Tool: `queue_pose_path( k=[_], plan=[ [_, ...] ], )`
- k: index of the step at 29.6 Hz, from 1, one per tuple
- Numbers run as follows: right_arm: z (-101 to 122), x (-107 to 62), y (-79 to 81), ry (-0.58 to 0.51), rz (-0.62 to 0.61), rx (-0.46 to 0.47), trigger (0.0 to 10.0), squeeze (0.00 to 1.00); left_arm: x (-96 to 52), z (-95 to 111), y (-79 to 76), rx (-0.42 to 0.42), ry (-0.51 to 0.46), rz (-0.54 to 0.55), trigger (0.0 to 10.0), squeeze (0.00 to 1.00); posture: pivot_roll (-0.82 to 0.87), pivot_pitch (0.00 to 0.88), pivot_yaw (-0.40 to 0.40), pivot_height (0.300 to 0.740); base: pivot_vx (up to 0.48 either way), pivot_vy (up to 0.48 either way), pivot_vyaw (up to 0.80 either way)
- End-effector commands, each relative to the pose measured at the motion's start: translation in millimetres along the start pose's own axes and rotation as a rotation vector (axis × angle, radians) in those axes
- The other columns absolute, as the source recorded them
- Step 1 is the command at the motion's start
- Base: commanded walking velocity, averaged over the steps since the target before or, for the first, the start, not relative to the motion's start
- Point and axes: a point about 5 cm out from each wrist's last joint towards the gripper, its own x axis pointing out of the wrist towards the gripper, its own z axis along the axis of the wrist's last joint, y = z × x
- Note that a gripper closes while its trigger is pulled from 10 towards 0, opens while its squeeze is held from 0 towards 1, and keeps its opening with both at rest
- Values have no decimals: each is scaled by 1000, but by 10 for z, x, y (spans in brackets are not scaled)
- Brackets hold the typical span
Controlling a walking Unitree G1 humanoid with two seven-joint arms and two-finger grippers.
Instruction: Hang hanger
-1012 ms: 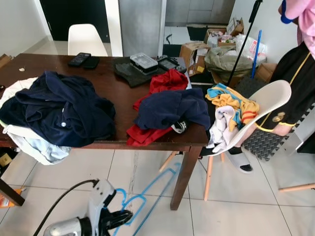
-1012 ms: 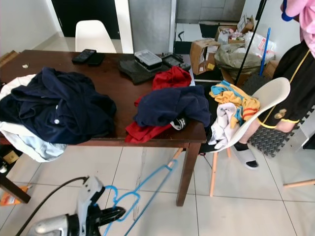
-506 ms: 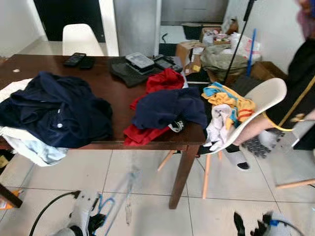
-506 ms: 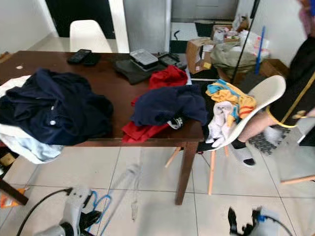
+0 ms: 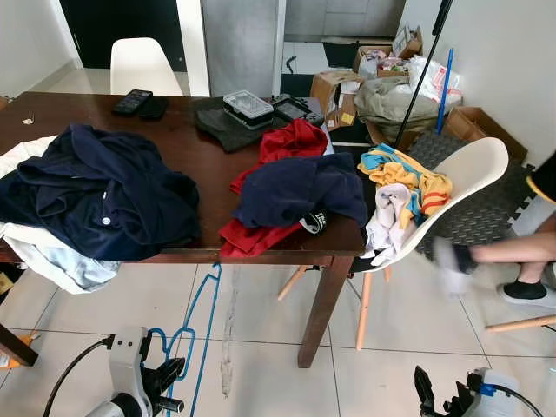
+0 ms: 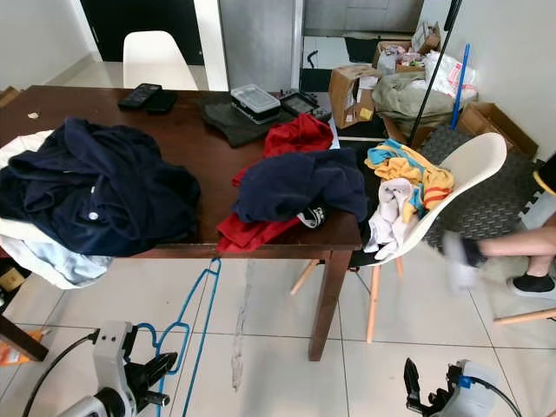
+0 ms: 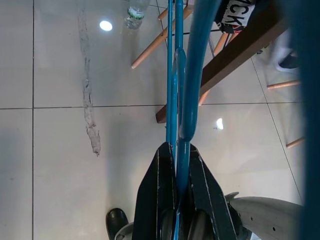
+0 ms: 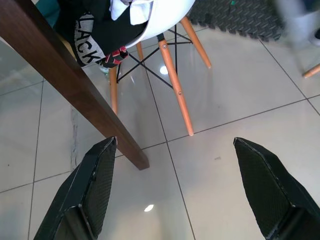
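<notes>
A blue wire hanger (image 5: 198, 323) hangs low over the tiled floor in front of the table, its long side pointing up toward the table edge. My left gripper (image 5: 165, 382) is shut on the hanger's hook end at the lower left. In the left wrist view the two black fingers (image 7: 155, 195) pinch the blue wire hanger (image 7: 181, 85) between them. My right gripper (image 6: 415, 393) sits low at the bottom right, above the floor; its fingers (image 8: 95, 185) stand wide apart with nothing between them.
A dark wooden table (image 5: 195, 143) carries a navy pile (image 5: 104, 191), red and navy clothes (image 5: 295, 187), phones and a tray. A white chair (image 5: 452, 187) with clothes stands at its right. A person's legs (image 5: 521, 252) are at the far right. Boxes and bags lie behind.
The hanger has swung from leaning right to pointing almost straight up by the table edge. My right gripper has come into view at the bottom right. The person has stepped away to the right.
</notes>
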Motion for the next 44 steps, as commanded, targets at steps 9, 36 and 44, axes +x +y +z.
queue_pose_path(
  k=[9, 36, 44],
  plan=[
    [-30, -50, 39, 27, -10, 10, 10000, 0, -5, -106, -73, -7, 40, -80, 10000, 0, 13, 115, -30, 740, 0, 0, 0],
    [284, 26, 169, -91, -28, 71, 10000, 0, 72, 1038, -296, 642, 213, -719, 10000, 0, 6, 85, 12, 740, 0, 0, 0],
    [1573, 18, 37, -553, 72, 247, 10000, 0, -42, 1488, -614, 965, 309, -990, 10000, 0, 1, 83, 20, 740, 0, 0, 0]
  ],
)
